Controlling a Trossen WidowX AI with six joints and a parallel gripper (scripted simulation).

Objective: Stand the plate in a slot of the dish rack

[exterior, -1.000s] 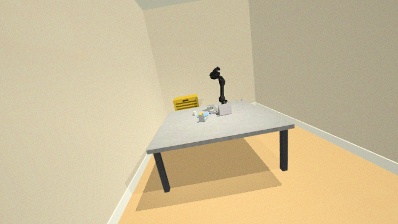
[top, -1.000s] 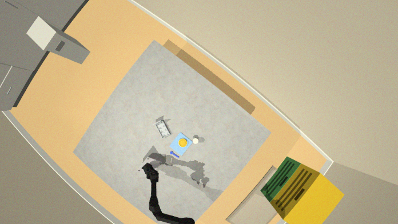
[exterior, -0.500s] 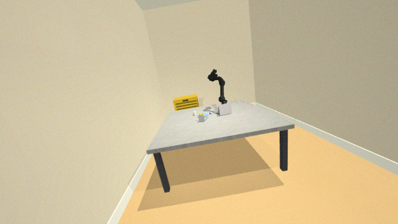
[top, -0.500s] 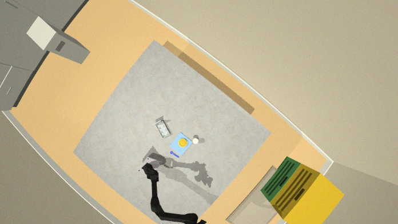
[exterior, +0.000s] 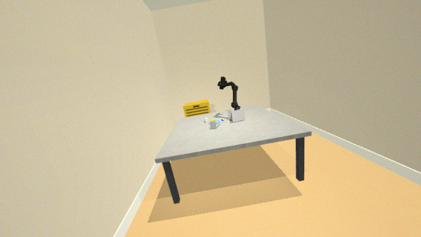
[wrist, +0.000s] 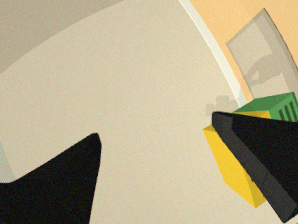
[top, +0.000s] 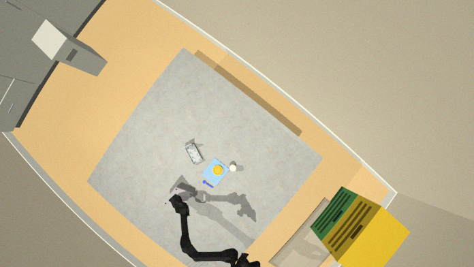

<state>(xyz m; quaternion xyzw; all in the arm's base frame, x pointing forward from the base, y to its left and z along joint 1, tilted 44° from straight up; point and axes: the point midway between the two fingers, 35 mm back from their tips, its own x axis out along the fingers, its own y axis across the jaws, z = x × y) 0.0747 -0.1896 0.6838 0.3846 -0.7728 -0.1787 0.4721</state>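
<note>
The small round yellow plate (top: 217, 169) (exterior: 212, 120) lies flat on a light blue mat (top: 209, 173) (exterior: 218, 121). The grey-white dish rack (top: 194, 154) (exterior: 213, 124) stands beside the mat on the grey table; its slots are too small to make out, and no plate shows in it. My gripper (wrist: 157, 128) (exterior: 221, 83) is open, with nothing between its fingers. It is raised high above the table, well away from plate and rack. The wrist view shows walls and floor, with neither plate nor rack.
A white cup (top: 232, 167) (exterior: 205, 120) stands at the mat's corner. A small blue utensil (top: 208, 184) (exterior: 222, 120) lies by the mat's edge. A pale block (exterior: 238, 115) is at the arm's base. A yellow cabinet (top: 381, 235) (exterior: 196, 109) (wrist: 230, 172) stands beyond the table.
</note>
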